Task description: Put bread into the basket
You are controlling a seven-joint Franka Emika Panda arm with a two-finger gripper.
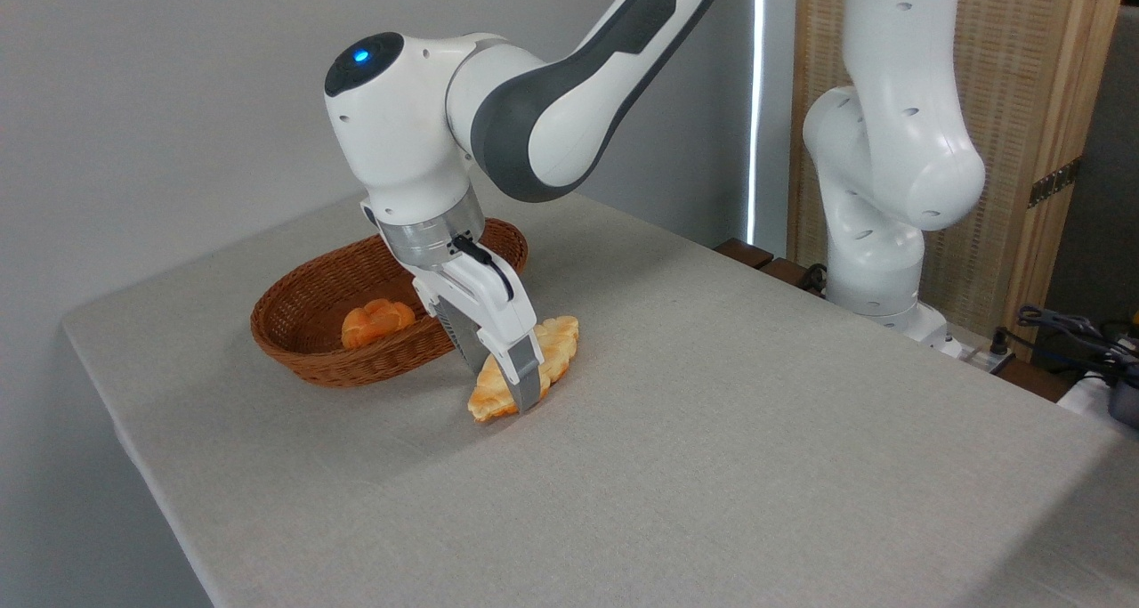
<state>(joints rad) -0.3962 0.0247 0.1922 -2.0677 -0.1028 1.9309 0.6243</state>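
The bread, a long pale golden loaf with orange-brown edges, lies on the grey tablecloth just right of the basket, lying flat. My gripper leans over the loaf's near half with one finger on each long side, still open. The near finger covers part of the loaf; the far finger sits between loaf and basket. The loaf's lower tip still touches the cloth. The reddish-brown wicker basket stands at the back left.
A small round orange bun lies inside the basket. The arm's white base stands at the table's far right edge beside a wooden screen. Cables lie at the far right. The table's left edge is close to the basket.
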